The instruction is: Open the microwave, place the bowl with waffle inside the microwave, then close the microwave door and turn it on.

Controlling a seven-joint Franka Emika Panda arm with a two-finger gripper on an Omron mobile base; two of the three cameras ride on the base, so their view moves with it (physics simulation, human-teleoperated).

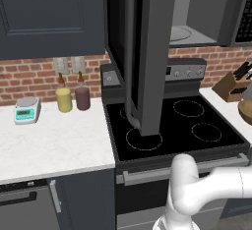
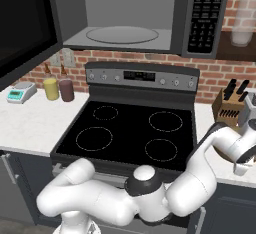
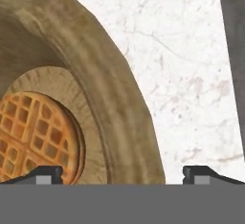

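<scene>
Microwave door [image 1: 147, 57] is already swung fully open, edge-on in the left base view, so the cavity of the microwave [image 2: 122, 15] is being shown clear, with the glass plate [image 2: 121, 34] bare. Step in hand, as judged: the bowl grasp, with loading, closing and starting not yet done. The bowl [image 3: 72, 89] is sitting on the white marbled worktop [image 3: 191, 74] to the right of the stove [image 2: 130, 128], near the knife block [image 2: 231, 105]; a sliver of it is being seen at the right edge of the left base view. The waffle [image 3: 33, 137] is lying flat in the bowl bottom. The gripper [image 3: 122, 174] is being held low over the near rim, with the fingers [image 3: 45, 174] apart and straddling the wall: one tip inside over the waffle, the other outside over the worktop. Contact is not being shown at this angle; probably none yet. Next move, as judged: a short descent, then a close on the rim wall, then a level lift up and left into the cavity, with the open door kept clear. The bowl is round, so no long axis is offered; its mouth is pointing up, and any rim point is serving equally for the pinch.
</scene>
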